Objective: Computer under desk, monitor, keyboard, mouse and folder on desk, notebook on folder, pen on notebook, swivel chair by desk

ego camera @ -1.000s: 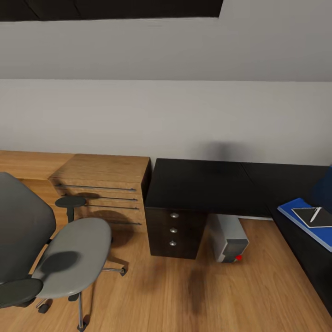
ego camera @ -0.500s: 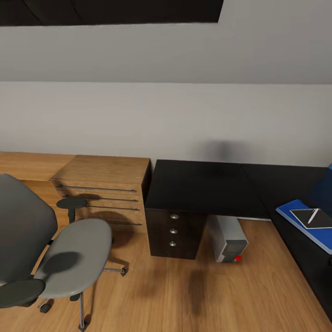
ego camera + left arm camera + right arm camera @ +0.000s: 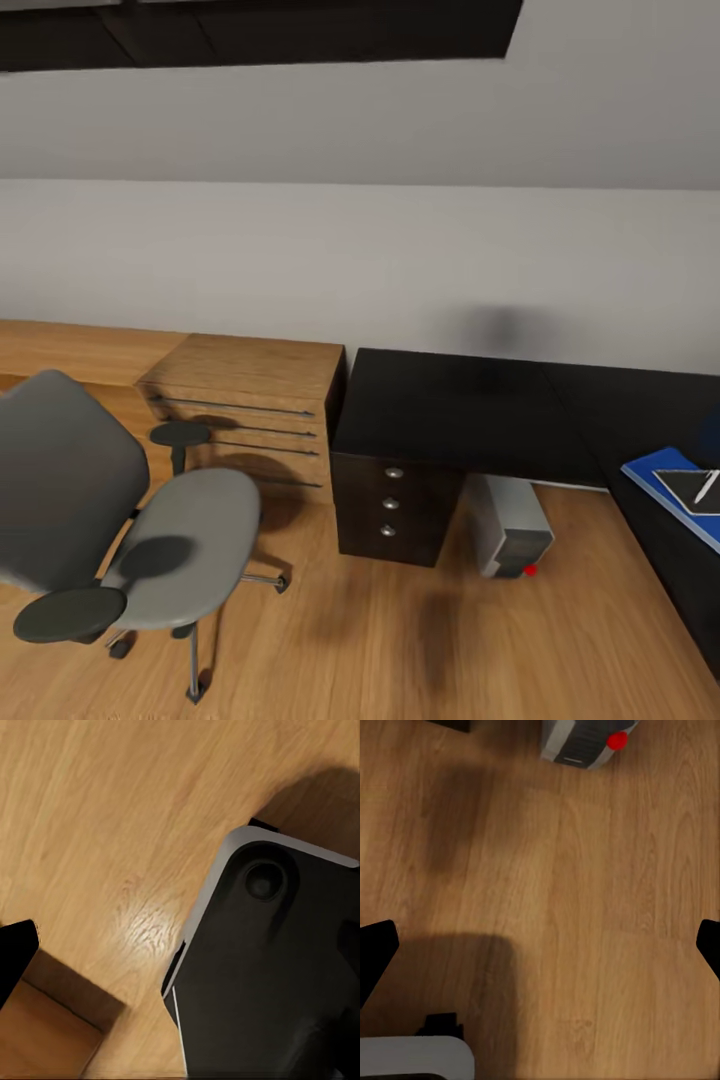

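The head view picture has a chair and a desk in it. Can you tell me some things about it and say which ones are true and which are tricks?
1. The seat of the swivel chair has nothing on it. True.
2. The folder lies on the floor. False: it lies on the desk, at the right edge of the picture.
3. The computer stands on the floor under the desk. True.
4. The pen lies on the chair's armrest. False: it lies on the notebook, which is on the folder.
5. The wooden chest of drawers stands to the right of the desk's black drawers. False: it stands to their left.
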You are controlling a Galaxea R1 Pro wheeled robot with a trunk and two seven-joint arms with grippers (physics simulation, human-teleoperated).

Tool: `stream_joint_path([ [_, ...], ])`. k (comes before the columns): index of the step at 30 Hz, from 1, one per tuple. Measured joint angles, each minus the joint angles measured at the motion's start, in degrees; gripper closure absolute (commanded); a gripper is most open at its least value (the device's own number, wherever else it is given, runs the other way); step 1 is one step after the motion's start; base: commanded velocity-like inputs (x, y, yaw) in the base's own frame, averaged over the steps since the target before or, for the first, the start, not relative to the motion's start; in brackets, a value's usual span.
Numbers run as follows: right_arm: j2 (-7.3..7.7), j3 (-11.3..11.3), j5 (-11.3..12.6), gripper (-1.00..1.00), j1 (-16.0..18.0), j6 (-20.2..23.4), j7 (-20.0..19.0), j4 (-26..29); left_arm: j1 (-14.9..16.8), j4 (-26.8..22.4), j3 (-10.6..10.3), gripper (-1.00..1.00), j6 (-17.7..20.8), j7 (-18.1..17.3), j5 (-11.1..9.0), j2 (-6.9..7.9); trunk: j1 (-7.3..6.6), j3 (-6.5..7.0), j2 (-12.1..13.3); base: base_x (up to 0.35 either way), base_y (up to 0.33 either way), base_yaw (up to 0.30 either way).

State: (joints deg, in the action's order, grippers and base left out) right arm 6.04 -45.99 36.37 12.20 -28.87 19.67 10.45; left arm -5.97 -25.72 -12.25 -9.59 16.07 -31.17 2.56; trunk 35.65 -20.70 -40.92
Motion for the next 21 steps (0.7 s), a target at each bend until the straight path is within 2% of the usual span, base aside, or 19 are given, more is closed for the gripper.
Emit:
stream_joint_path([
  [8,-0.17,0.07,-0.03,-1.0,0.0,0.0,0.0,-0.08,0.0,0.46,0.0,-1.0,-0.1,-0.01,0.08,0.0,-1.76,1.44,3.21,0.0,0.0,0.274],
  [14,-0.25,-0.09,-0.21,-1.0,0.0,-0.32,0.0,-0.1,0.0,0.84,0.06,-1.0,-3.17,0.0,-0.2,0.02,-3.08,2.52,5.62,0.0,0.0,0.277],
  [21,-0.27,-0.25,-0.29,-1.0,0.0,-1.42,-0.02,-0.1,0.0,1.43,0.01,-1.0,-3.92,0.0,-0.14,0.01,-4.62,3.78,8.44,0.0,0.0,0.277],
])
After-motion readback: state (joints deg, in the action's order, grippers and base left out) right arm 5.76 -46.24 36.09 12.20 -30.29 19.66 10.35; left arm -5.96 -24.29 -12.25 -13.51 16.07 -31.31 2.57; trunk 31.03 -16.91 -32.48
